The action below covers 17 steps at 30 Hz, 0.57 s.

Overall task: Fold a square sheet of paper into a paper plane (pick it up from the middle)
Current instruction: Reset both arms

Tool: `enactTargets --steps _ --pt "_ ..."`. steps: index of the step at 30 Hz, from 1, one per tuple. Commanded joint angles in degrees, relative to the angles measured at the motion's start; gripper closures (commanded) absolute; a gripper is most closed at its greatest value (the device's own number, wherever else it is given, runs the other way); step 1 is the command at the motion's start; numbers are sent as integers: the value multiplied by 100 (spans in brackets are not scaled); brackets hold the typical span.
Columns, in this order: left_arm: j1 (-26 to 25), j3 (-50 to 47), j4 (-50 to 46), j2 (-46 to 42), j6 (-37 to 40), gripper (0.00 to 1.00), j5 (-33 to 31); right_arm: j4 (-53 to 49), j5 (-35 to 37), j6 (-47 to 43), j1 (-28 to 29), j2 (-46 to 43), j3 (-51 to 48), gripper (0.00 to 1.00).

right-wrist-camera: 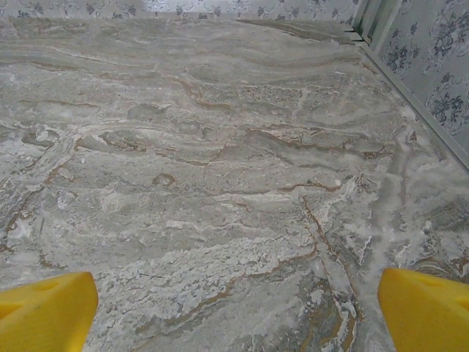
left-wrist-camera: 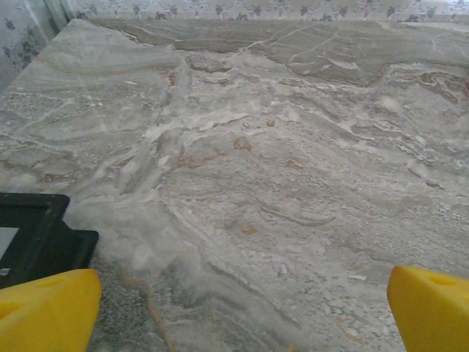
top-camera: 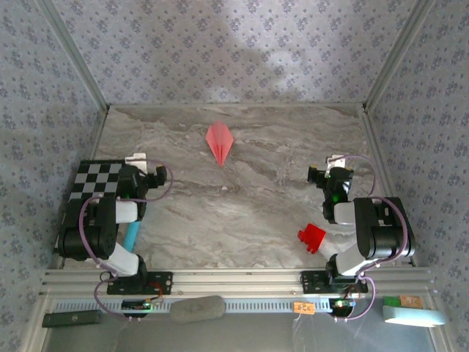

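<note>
One pink-red paper plane (top-camera: 220,142) — upper centre of the frame, lying on the tabletop (top-camera: 256,213), well apart from your left hand (left-wrist-camera: 238,315) and right hand (right-wrist-camera: 234,312); both hands spread wide — holding nothing.

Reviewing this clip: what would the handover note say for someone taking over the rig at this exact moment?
Left gripper: jaws wide open, empty, over bare table, by the chequered board.
Right gripper: jaws wide open, empty.
Paper plane: lies folded at the far middle of the table, nose toward the arms, clear of both grippers.
Red block: beside the right arm's base.
Done: the folding looks finished and the plane is set down.
Left: apparently nothing; perhaps check the creases.
</note>
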Motion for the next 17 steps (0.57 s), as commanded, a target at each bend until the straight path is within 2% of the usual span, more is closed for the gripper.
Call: enactTargets --steps 1,17 --pt "-5 106 -53 25 72 0 -120 -39 -59 49 -33 14 106 0" --pt "12 123 -76 43 62 0 -86 -40 -63 47 -36 8 102 0"
